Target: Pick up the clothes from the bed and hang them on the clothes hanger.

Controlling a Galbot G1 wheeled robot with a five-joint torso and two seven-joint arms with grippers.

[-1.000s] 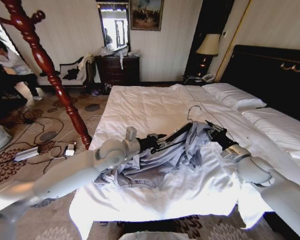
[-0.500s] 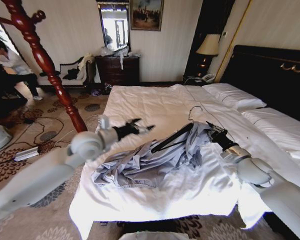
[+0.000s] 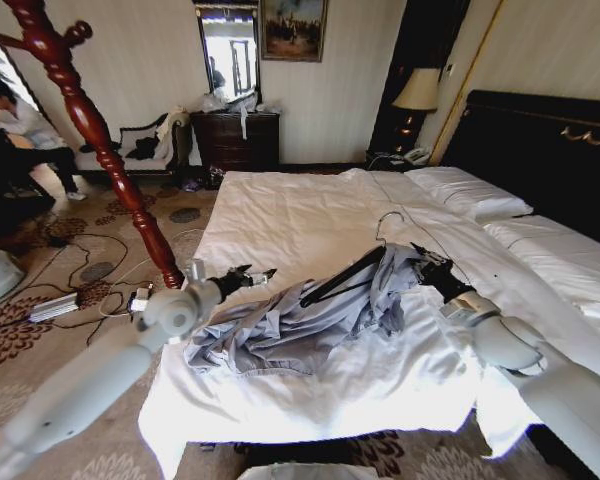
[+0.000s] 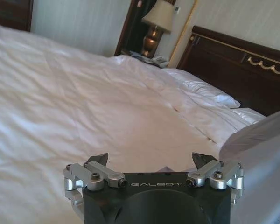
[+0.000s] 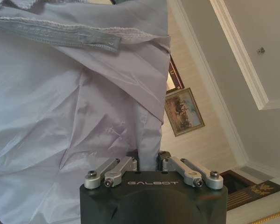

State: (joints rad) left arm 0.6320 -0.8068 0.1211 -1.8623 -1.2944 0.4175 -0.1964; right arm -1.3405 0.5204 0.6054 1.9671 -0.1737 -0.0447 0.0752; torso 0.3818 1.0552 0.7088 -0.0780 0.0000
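Observation:
The light blue-grey clothes (image 3: pixel 300 325) lie crumpled on the white bed (image 3: pixel 300 205), with the black clothes hanger (image 3: pixel 342 276) partly inside them. Its silver hook (image 3: pixel 384 220) pokes out toward the pillows. My right gripper (image 3: pixel 427 262) is at the right edge of the clothes. In the right wrist view this gripper (image 5: pixel 148 161) is shut on a fold of the fabric (image 5: pixel 60 93). My left gripper (image 3: pixel 264 272) hangs open just left of the clothes, apart from them. In the left wrist view it (image 4: pixel 150 161) holds nothing, and a pale fold of fabric (image 4: pixel 263 137) shows beside it.
A red wooden coat stand (image 3: pixel 100 140) leans up left of the bed, over cables (image 3: pixel 90 290) on the carpet. The black headboard (image 3: pixel 540 150), pillows (image 3: pixel 470 192) and a lamp (image 3: pixel 416 92) are at the far right. A dresser (image 3: pixel 235 138) stands against the back wall.
My left gripper has drawn back leftward off the clothes and hanger and now hangs open beside them. The clothes have settled a little. The right gripper has stayed put.

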